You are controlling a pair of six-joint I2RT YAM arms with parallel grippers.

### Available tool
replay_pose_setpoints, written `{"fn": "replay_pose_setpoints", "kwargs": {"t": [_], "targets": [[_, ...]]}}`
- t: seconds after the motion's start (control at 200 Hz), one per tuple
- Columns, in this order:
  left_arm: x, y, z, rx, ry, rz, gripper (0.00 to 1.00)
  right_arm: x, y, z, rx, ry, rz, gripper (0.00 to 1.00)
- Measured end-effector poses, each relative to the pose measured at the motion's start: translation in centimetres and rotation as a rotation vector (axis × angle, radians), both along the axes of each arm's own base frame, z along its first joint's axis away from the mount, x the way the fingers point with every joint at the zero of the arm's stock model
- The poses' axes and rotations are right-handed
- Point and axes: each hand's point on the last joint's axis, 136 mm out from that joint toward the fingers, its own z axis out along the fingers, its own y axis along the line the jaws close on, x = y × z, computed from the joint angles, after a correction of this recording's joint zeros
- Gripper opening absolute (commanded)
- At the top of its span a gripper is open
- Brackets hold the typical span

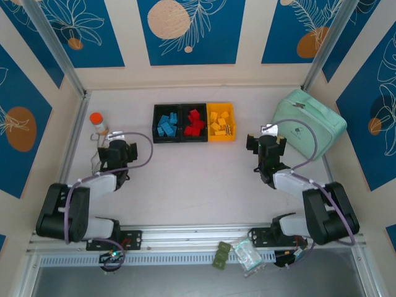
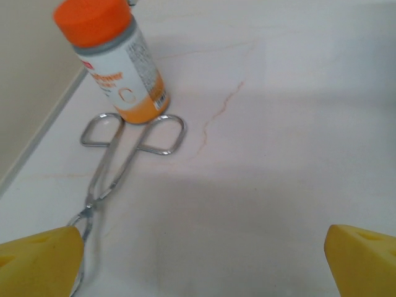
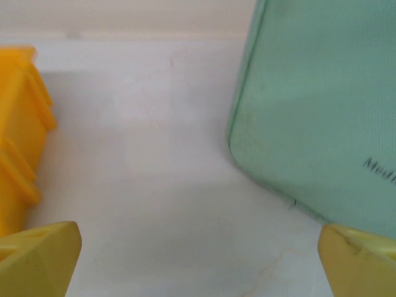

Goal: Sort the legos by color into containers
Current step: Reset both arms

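Three joined bins stand at the back middle of the table. The left black bin (image 1: 156, 131) holds blue legos (image 1: 166, 125), the middle black bin (image 1: 205, 122) holds red legos (image 1: 194, 123), and the yellow-orange bin (image 1: 230, 111) holds yellow legos (image 1: 219, 121). The yellow-orange bin's outer wall (image 3: 18, 136) shows at the left of the right wrist view. My left gripper (image 1: 116, 150) is open near the metal tongs, left of the bins. My right gripper (image 1: 266, 143) is open and empty between the bins and the green case.
An orange-capped bottle (image 2: 117, 65) stands at the left wall with metal tongs (image 2: 108, 167) lying in front of it. A mint-green zip case (image 1: 309, 124) lies at the right; its corner (image 3: 315, 105) is close to my right gripper. Small packets (image 1: 238, 253) lie on the front rail.
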Motion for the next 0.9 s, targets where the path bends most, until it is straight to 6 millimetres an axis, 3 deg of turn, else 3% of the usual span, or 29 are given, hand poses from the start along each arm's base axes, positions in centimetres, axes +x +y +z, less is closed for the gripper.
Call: {"fn": "replay_pose_setpoints", "kwargs": {"t": [0.09,0.22,0.375,0.9], "targets": [[0.2,0.1,-1.2,0.013,-0.024,-0.010,0.99,-0.1,0.2,-2.7,-0.021,0.050,0.048,1.00],[1.1,-1.2,-1.0,0.008,-0.069,-0.092,0.99,0.9,0.6,-3.7,0.028,0.042,0.134,0.99],[2.0,-2.4,-1.3,-0.003,-0.097,-0.165,0.99,1.8,-0.9,-3.4,0.120,-0.009,0.159,0.99],[2.5,-2.5,-0.5,-0.012,-0.136,-0.184,0.99,2.0,-1.1,-3.4,0.179,-0.016,0.140,0.99]]}}
